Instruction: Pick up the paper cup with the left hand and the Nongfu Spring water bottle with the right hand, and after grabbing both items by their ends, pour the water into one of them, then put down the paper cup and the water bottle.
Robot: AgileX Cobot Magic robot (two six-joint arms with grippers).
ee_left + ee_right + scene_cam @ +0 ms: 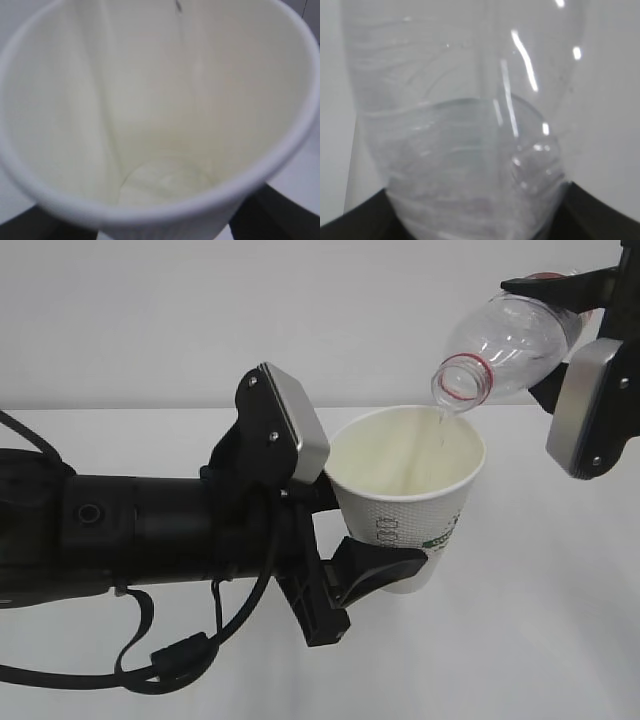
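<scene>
My left hand [345,525] is clamped on the paper cup [410,505], fingers on opposite sides of its wall, low on the body. Cup sits upright, just off my fingertips to the right, held clear above the white bench [520,640]. Black cables [150,660] loop under my left arm. From my left wrist cam I'm looking straight down the cup's cream inside [160,115]; a bit of water [162,182] pools at the bottom, and a thin stream runs down the far wall.

Up and to the right of the cup, the Nongfu Spring water bottle [515,345] is tipped mouth-down, red neck ring right over the cup's rim, thin trickle of water falling in. My right hand [585,360] is clamped on the bottle's body, behind the shoulder, w/ black fingers either side. Right wrist cam: clear ribbed bottle [465,125] fills the view, water low inside it.
</scene>
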